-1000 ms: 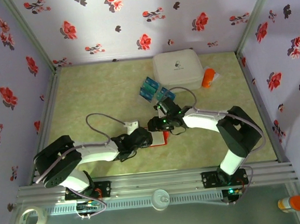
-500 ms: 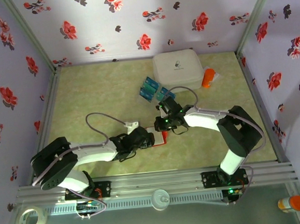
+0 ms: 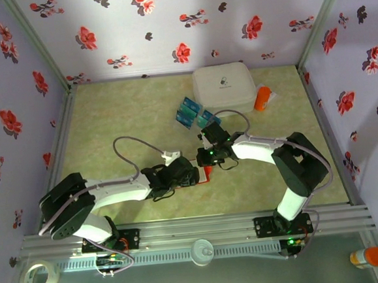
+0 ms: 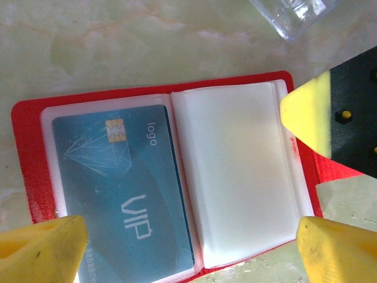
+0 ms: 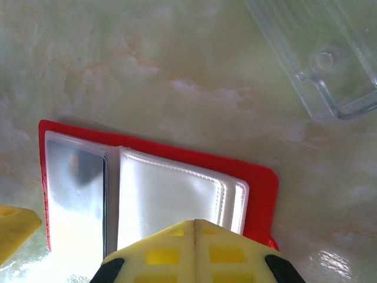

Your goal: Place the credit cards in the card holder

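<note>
1. Card holder (image 4: 297, 177): red, lying open and flat on the table (image 3: 115, 121), midway between the left and right edges and closer to the near edge than the far one. In the top view only a red corner (image 3: 208, 173) shows between the 2 grippers.
2. Writing: the teal card (image 4: 126, 188) in 1 clear pocket carries a chip, the word "logo" and large "VIP". The small print near its lower end is too small to read. The card's long axis runs parallel to the fold, and the words run along its long side. The second pocket (image 4: 235, 171) is plain white.
3. Loose credit cards (image 3: 188, 112): a blue-teal cluster lying diagonally just in front of the white case (image 3: 224, 86) at the far edge. The case's dark logo cannot be read. An orange bottle (image 3: 262, 98) lies beside the case.
4. Left gripper (image 4: 188, 253): jaws spread wide, 1 yellow fingertip (image 4: 41, 247) at each end of the card holder, gripping nothing.
5. Right gripper (image 5: 194, 247): jaws pressed together on nothing, tip at the outer edge of the white pocket.
6. A clear plastic tray (image 5: 324, 53) lies near the card holder.
</note>
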